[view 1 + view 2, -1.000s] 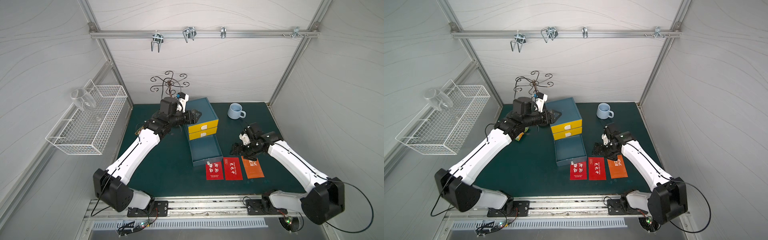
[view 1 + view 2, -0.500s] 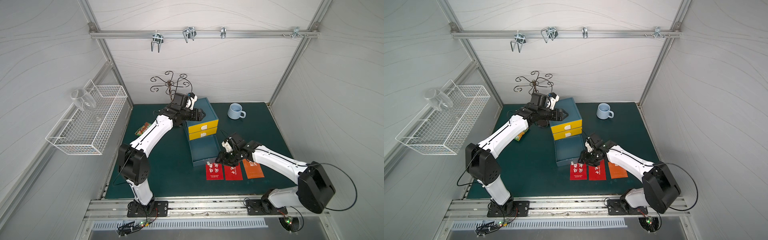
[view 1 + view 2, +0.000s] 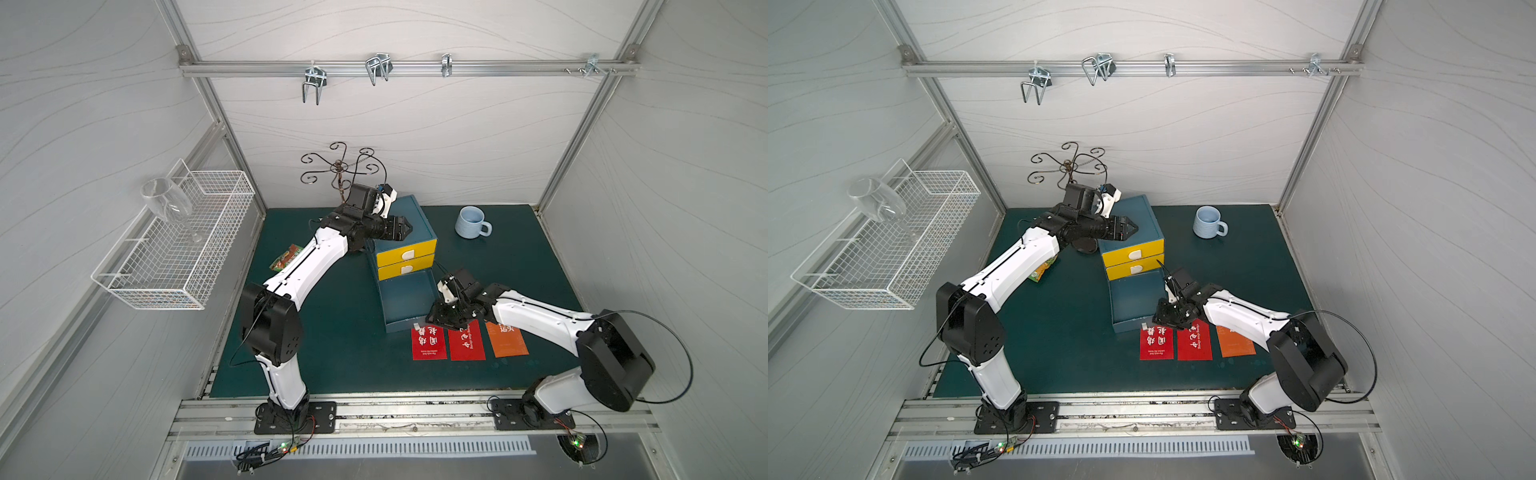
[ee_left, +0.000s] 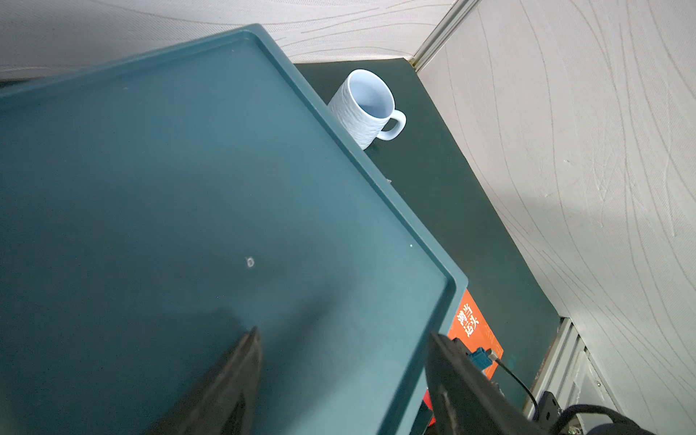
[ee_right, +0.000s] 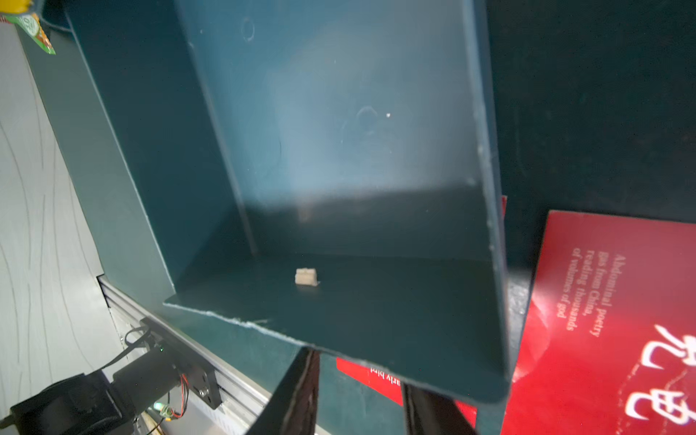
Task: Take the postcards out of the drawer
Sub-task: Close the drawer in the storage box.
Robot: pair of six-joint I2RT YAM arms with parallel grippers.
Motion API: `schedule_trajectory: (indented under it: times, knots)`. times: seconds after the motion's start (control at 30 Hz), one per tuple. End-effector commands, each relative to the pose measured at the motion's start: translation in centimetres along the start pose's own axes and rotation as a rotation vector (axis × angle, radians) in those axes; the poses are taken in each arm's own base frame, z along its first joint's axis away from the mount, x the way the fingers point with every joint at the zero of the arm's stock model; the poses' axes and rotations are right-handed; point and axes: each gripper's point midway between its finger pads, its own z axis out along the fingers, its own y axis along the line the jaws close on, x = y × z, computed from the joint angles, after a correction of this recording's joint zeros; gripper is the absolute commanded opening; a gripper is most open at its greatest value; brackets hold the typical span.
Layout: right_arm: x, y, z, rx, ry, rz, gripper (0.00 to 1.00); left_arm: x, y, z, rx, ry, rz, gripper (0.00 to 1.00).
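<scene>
Our left gripper (image 4: 344,333) hangs over the cabinet (image 3: 411,212), jaws released; right gripper (image 3: 434,321) at the drawer (image 3: 405,299) front, grasp unclear to us; postcards (image 3: 466,340) beside it.

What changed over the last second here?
The right gripper swung from above the mat beside the drawer to its front corner, jaws narrowing; whether it grips is unclear. The left arm changed posture, the open left gripper edging further over the cabinet top. The three postcards, drawer and mug stayed put.
</scene>
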Motion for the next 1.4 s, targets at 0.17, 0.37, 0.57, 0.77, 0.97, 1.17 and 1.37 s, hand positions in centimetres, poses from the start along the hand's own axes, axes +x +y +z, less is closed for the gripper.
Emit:
schedule_trajectory:
  times: [0.17,0.37,0.57,0.77,0.97,1.17,1.37]
  knots:
    - [-1.9,1.0,0.5,0.009,-0.053,-0.019,0.36,2.2,1.1,1.3,-0.001,0.08,-0.023,0.74]
    - [-3.2,1.7,0.2,0.009,-0.089,-0.037,0.36,2.7,1.1,1.4,0.002,0.092,-0.022,0.74]
    - [-4.3,2.0,0.7,0.014,-0.102,-0.046,0.36,2.8,1.0,1.3,0.009,0.097,-0.022,0.74]
    - [-5.5,2.5,1.4,0.008,-0.124,-0.052,0.34,2.9,1.0,1.2,0.013,0.099,-0.019,0.74]
    - [-6.5,2.7,1.9,-0.004,-0.154,-0.045,0.32,3.1,0.9,1.3,0.018,0.107,-0.023,0.74]
    - [-7.7,2.8,2.2,-0.029,-0.212,-0.045,0.3,3.3,1.0,1.4,0.018,0.111,-0.023,0.73]
    - [-9.2,2.6,2.3,-0.053,-0.284,-0.046,0.29,3.5,1.0,1.4,0.021,0.116,-0.027,0.74]
